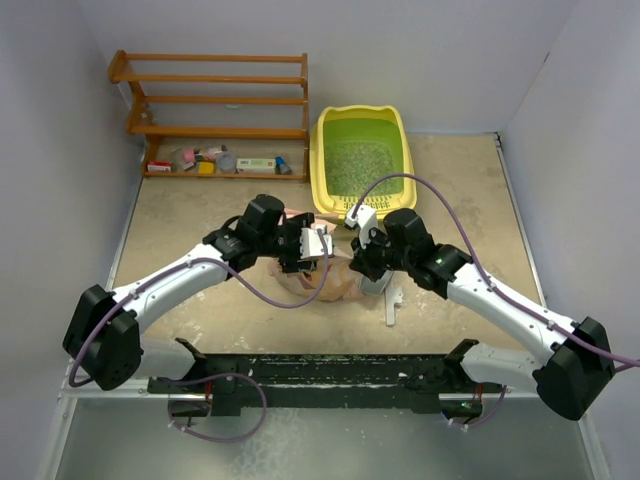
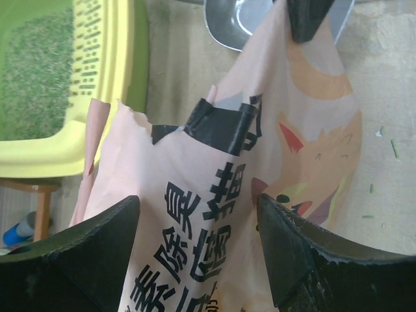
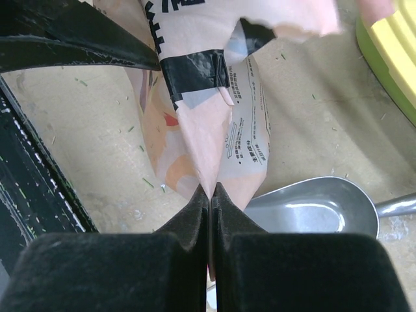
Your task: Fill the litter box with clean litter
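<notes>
Pink-tan paper comes first, nearest to the arms: a crinkled printed bag (image 2: 292,130) just in front of the litter box (image 1: 322,170), between the two grippers. Its top edge is torn and carries a strip of black tape; what is inside the bag I cannot tell. The right gripper (image 3: 211,188) is fully closed and pinches a fold of the bag's paper between its fingers. The left gripper (image 2: 195,201) is spread wide, one finger on each side of the bag, and grips nothing.

A grey scoop (image 3: 312,208) lies on the table (image 1: 200,215) just beside the bag, also in front of the litter box; its bowl looks empty.

The litter box is a yellow tray with rounded corners, a slotted lip and a green inner basin. The clean litter (image 1: 362,165) covers the basin floor as a loose layer of small pale grains — the green walls show above it.

Left of the litter box stands a wooden shelf rack (image 1: 215,100), with a few small things on its lowest shelf.
</notes>
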Controlling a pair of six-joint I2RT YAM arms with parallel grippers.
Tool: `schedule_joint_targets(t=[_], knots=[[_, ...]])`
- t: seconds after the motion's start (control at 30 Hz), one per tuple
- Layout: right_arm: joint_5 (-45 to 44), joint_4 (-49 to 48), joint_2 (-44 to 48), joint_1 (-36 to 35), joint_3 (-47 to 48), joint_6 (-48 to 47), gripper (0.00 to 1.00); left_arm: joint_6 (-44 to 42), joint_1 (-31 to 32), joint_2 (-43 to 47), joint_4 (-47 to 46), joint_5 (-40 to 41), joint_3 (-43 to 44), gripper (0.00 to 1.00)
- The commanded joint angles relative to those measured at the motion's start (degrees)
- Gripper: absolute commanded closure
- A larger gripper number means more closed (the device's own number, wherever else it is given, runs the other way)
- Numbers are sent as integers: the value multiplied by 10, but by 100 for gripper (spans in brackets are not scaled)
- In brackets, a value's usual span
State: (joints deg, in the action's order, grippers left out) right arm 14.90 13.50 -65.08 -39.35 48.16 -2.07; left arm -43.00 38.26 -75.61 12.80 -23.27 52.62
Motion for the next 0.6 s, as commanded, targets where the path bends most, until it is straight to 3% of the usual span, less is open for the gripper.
schedule_joint_targets(t=[0.0,0.17,0.37,0.47,0.57], knots=[[-3,-25,25,1,11,4,100,-40,-15,-20,60,-40,33,24],[-26,-28,35,2,11,7,100,-94,-38,-7,147,87,34,26],[-29,-28,29,2,13,6,100,-122,-92,37,147,166,16,37],[-23,-26,23,2,17,7,100,-121,-94,17,135,173,16,57],[-20,-25,22,2,18,6,100,-101,-94,-11,123,148,28,100]])
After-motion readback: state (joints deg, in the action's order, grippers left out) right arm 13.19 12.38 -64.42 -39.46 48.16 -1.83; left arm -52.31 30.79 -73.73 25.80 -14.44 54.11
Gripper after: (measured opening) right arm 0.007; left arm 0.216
